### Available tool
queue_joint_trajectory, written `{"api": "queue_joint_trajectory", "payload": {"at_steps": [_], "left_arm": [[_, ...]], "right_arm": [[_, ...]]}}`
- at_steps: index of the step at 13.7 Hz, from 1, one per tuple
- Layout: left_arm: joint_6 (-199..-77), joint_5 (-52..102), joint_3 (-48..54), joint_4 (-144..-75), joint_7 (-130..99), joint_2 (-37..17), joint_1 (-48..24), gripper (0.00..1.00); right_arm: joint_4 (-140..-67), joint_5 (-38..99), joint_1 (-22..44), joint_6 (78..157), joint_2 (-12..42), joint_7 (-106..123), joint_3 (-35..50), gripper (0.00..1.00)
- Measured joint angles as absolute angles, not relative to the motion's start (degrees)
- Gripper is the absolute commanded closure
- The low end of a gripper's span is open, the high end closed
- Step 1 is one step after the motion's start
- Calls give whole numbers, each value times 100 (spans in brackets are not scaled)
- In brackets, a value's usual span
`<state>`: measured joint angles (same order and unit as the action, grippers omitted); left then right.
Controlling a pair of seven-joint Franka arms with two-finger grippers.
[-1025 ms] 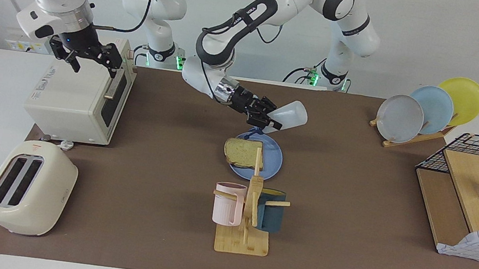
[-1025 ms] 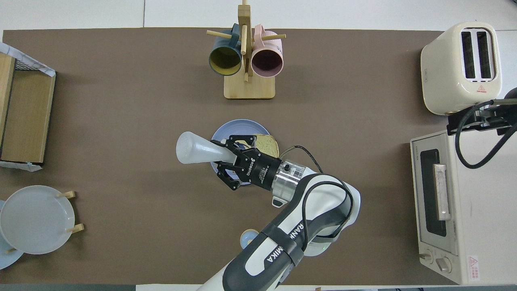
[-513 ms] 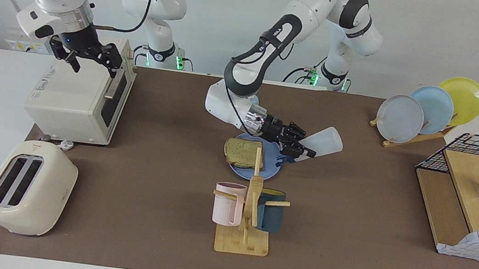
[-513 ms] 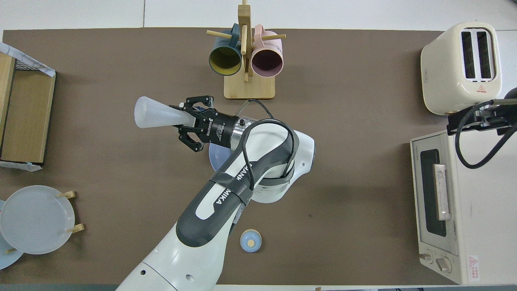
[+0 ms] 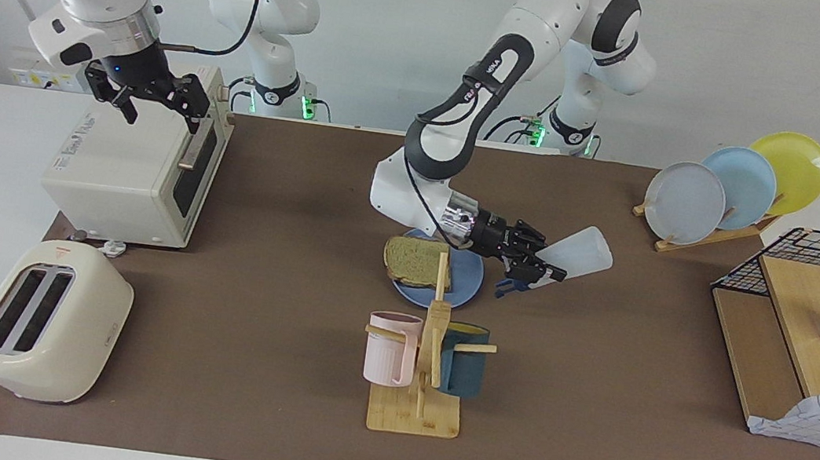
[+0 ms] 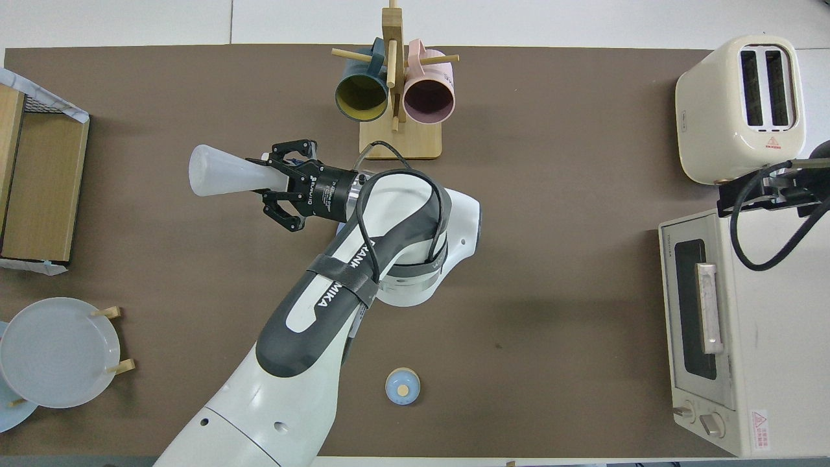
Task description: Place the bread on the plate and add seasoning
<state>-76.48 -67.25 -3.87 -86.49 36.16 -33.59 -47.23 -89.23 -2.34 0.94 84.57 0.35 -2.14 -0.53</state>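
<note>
The bread (image 5: 418, 261) lies flat on the medium-blue plate (image 5: 469, 277) at mid-table. My left gripper (image 5: 532, 266) is shut on the seasoning bottle (image 5: 577, 254) near its neck. The bottle is tilted, white base up and dark blue cap down. It hangs over the brown mat just beside the plate, toward the left arm's end of the table. In the overhead view the left gripper (image 6: 275, 188) and the bottle (image 6: 220, 179) show, and the left arm hides plate and bread. My right gripper (image 5: 147, 94) waits open and empty above the toaster oven (image 5: 134, 162).
A wooden mug rack (image 5: 425, 359) with a pink and a dark teal mug stands just farther from the robots than the plate. A cream toaster (image 5: 49, 321), a rack of pale plates (image 5: 733, 185) and a wire basket (image 5: 801, 329) stand at the table's ends. A small blue-topped bell (image 6: 402, 386) sits near the robots.
My left gripper has carried the tilted bottle from over the plate's robot-side edge across it toward the left arm's end, off the plate. The right arm has not moved.
</note>
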Motion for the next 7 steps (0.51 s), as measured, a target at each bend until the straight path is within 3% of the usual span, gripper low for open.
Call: {"api": "queue_joint_trajectory", "payload": {"at_steps": [7], "left_arm": [[-8152,-6475,-388,-9147,3931,-2101,-4296,100]], "right_arm": [[-8923,-234,100,8457,35,-214,-52,0]]}}
